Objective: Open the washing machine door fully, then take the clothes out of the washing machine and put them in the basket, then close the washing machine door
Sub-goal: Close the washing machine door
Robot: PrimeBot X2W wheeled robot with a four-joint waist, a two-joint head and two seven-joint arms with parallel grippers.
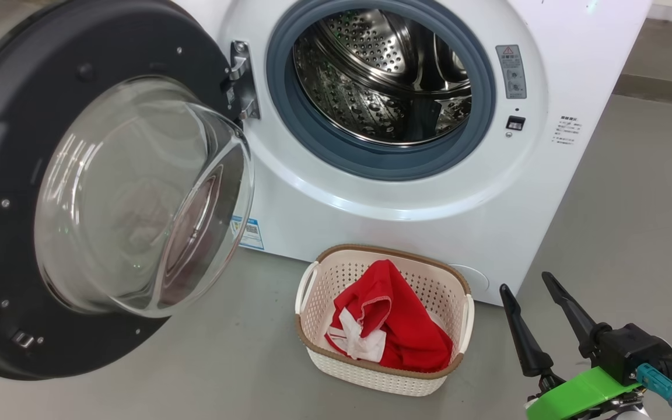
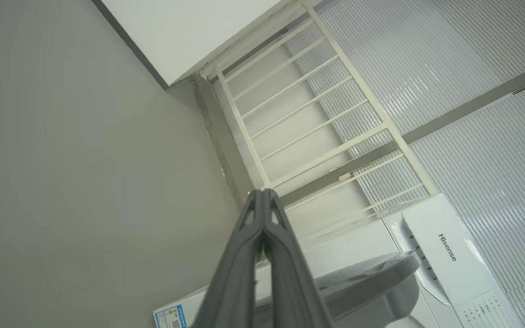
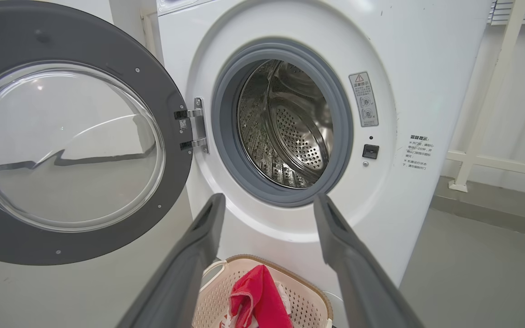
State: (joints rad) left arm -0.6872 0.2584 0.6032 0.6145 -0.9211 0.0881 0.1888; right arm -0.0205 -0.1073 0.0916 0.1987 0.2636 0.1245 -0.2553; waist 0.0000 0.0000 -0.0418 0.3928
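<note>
- Checking the right gripper (image 1: 524, 281) first, I find its two dark fingers spread wide apart, holding nothing and touching nothing; it hangs over the floor (image 1: 633, 221) to the right of the basket (image 1: 371, 379), clear of it.
- In the right wrist view, the same right gripper (image 3: 269, 197) points at the washing machine (image 3: 404, 45), its fingers framing the lower edge of the grey gasket (image 3: 226, 150).
- I see the left gripper (image 2: 262, 193) pressed together tip to tip, empty, aimed away from the work at a white rail frame (image 2: 312, 114) by a ribbed wall.
- The washing machine door (image 1: 108, 192) stands swung wide on its hinge (image 1: 242, 81) at the left of the opening, glass bowl bulging out into the room.
- Through the opening I see the perforated steel drum (image 1: 382, 76).
- The basket sits on the floor just in front of the washing machine (image 1: 400, 210), below the opening, its long axis running roughly across the head view.
- The clothes (image 1: 394, 321), red with a white patch, lie bunched inside the basket.
- The door's lower edge hangs left of the basket, apart from it; a small blue label (image 1: 251, 233) shows between them.
</note>
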